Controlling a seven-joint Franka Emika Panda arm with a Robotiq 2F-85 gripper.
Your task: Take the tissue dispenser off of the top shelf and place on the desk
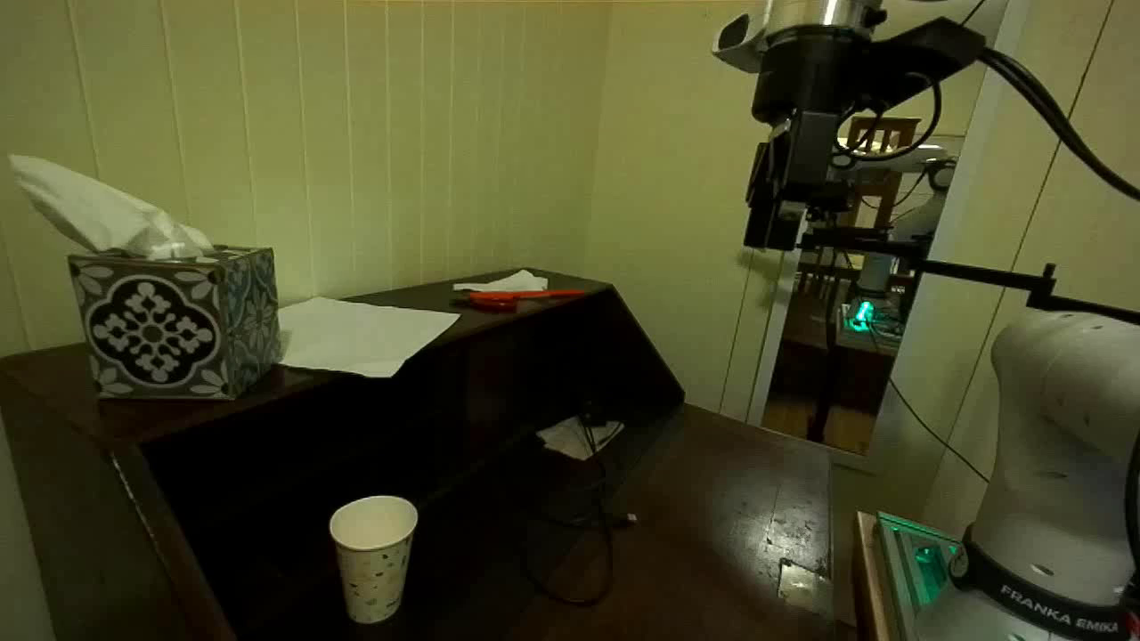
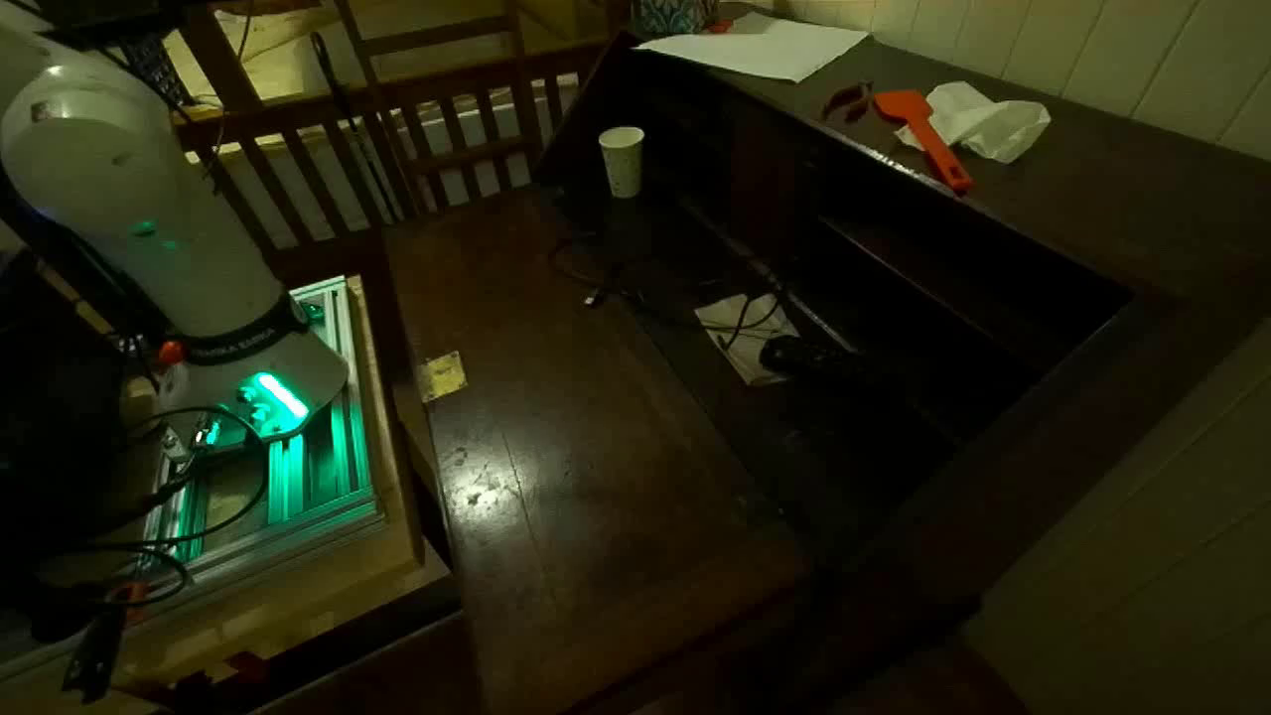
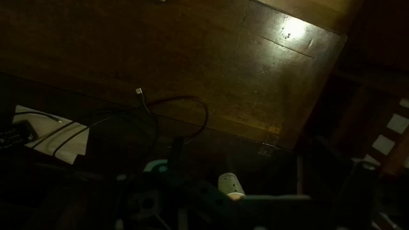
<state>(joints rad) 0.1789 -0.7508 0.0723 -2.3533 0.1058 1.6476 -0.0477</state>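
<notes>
The tissue dispenser (image 1: 156,329), a dark patterned cube box with white tissue sticking up, stands on the near end of the top shelf (image 1: 53,383). Only its lower part (image 2: 675,15) shows at the upper edge of an exterior view. The desk (image 1: 712,507) is the lower glossy brown surface, also in the wrist view (image 3: 191,57). My gripper (image 1: 773,233) hangs high above the desk, pointing down, far from the box. In the dark wrist view, the gripper's (image 3: 250,140) fingers look spread with nothing between them. The box is out of the wrist view.
A white paper cup (image 1: 374,570) stands on the lower surface below the box. A paper sheet (image 1: 365,334) lies beside the box. A red spatula (image 2: 928,139) and crumpled tissue (image 2: 993,119) lie farther along the shelf. A black cable (image 3: 206,115) lies on the desk.
</notes>
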